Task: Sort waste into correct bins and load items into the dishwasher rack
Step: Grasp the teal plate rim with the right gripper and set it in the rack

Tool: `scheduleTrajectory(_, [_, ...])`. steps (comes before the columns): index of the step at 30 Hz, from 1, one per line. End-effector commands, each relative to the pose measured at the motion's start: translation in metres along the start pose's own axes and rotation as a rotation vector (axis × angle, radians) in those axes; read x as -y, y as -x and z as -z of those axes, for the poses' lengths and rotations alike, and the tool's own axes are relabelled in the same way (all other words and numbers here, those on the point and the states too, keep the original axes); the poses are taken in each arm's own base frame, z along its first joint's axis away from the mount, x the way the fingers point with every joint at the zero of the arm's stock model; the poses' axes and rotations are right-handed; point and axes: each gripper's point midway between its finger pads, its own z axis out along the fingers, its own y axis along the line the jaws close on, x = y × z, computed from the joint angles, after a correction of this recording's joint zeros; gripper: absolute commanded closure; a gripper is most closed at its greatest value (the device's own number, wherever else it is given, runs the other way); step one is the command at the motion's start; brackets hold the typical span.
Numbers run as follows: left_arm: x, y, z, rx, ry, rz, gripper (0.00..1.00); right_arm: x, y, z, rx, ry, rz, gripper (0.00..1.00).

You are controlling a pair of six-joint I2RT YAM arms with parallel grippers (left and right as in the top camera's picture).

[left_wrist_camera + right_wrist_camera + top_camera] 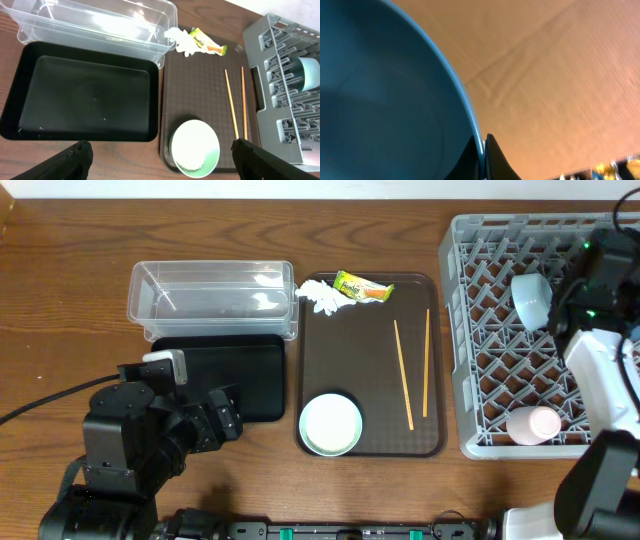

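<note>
Two bins sit one behind the other at the left. The clear plastic tub [212, 295] is glossy, thin-walled and rectangular. The black tray [235, 380] just in front of it is shallow and matte, with a few pale specks on its floor.

Beside them lies one flat brown serving tray [372, 330] with a fine woven texture. At its top edge sit one crumpled white tissue [320, 297] and one snack wrapper [362, 288], yellow, green and orange, touching each other. The two wooden chopsticks [404, 375] lie nearly parallel on it, thin and straight, slightly apart. One pale mint bowl [330, 423] stands upright at the tray's near end, round and smooth, with something white in its bottom that I can't make out.

The grey dishwasher rack [500, 330] is one big plastic lattice of pegs. A second pale bowl [532, 298] is propped on edge in it, and one pink cup [533, 424] lies on its side at the near corner.

The left gripper [161, 152] hovers over the black tray with its fingers [75, 159] spread wide, holding nothing.

The right arm [600, 370] reaches over the rack's right side. The right gripper [481, 145] is pinched tight on the thin rim of the one blue bowl [380, 100] — smooth and deep blue, filling that camera's view.
</note>
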Motion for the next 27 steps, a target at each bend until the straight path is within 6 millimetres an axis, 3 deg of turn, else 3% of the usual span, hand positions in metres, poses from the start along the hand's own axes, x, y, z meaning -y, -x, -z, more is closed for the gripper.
scheduleTrajectory(1, [-0.001, 0.003, 0.002, 0.012, 0.010, -0.002, 0.09, -0.034, 0.011, 0.011, 0.062, 0.073, 0.182, 0.98])
scheduleTrajectory(8, [-0.001, 0.003, 0.002, 0.012, 0.010, -0.002, 0.09, -0.089, 0.026, 0.041, 0.195, 0.177, 0.438, 0.92])
scheduleTrajectory(12, [-0.001, 0.003, 0.002, 0.012, 0.010, -0.002, 0.09, -0.100, 0.026, 0.051, 0.216, 0.198, 0.468, 0.82])
scheduleTrajectory(15, [-0.001, 0.003, 0.002, 0.012, 0.010, -0.002, 0.09, -0.101, 0.026, 0.053, 0.215, 0.197, 0.444, 0.49])
scheduleTrajectory(17, [-0.001, 0.003, 0.002, 0.012, 0.010, -0.002, 0.09, -0.102, 0.028, 0.059, 0.222, 0.206, 0.413, 0.36])
scheduleTrajectory(21, [-0.001, 0.003, 0.002, 0.012, 0.010, -0.002, 0.09, -0.106, 0.034, 0.074, 0.255, 0.232, 0.406, 0.30])
scheduleTrajectory(27, [-0.001, 0.003, 0.002, 0.012, 0.010, -0.002, 0.09, -0.120, 0.051, 0.126, 0.382, 0.402, 0.379, 0.27])
